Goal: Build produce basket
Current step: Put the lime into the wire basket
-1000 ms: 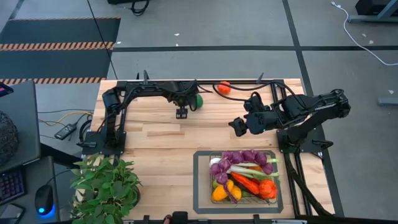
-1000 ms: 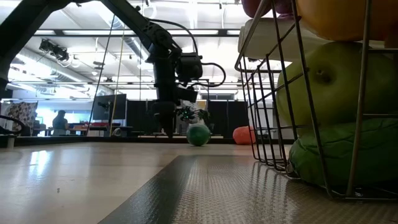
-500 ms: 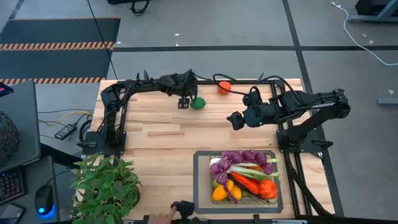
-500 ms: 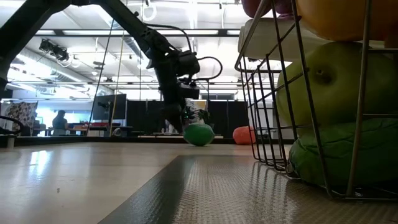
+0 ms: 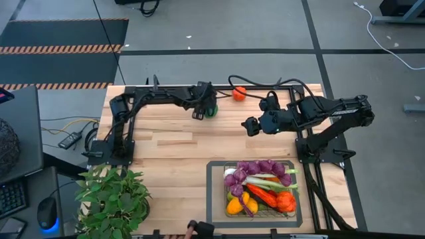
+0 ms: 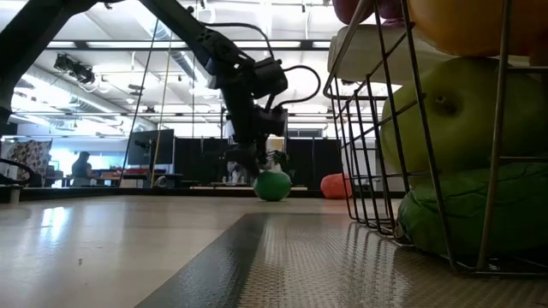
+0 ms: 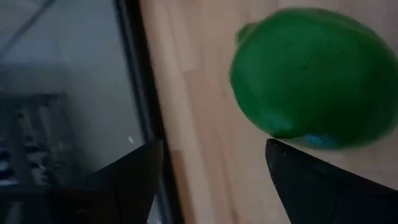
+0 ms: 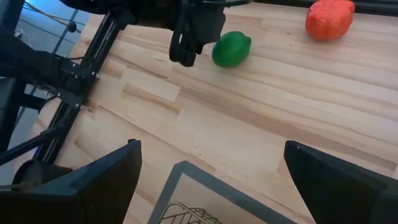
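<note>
Nearest us, the rectangular dark-grey wire-mesh basket (image 5: 295, 197) sits on the pale wooden worktop (image 5: 166, 156), packed with toy produce (image 5: 259, 187), beside a leafy green potted plant (image 5: 113, 196). Beyond it, we see our right tool (image 5: 247, 127) hanging wide open and empty. Farthest, our left tool (image 5: 201, 113) stands open just beside the round green lime (image 5: 212, 110), not gripping it, with a red-orange toy tomato (image 5: 238, 93) near the black rail.

Two dark jointed arms (image 5: 159, 97), black cables, prob. matte.
</note>
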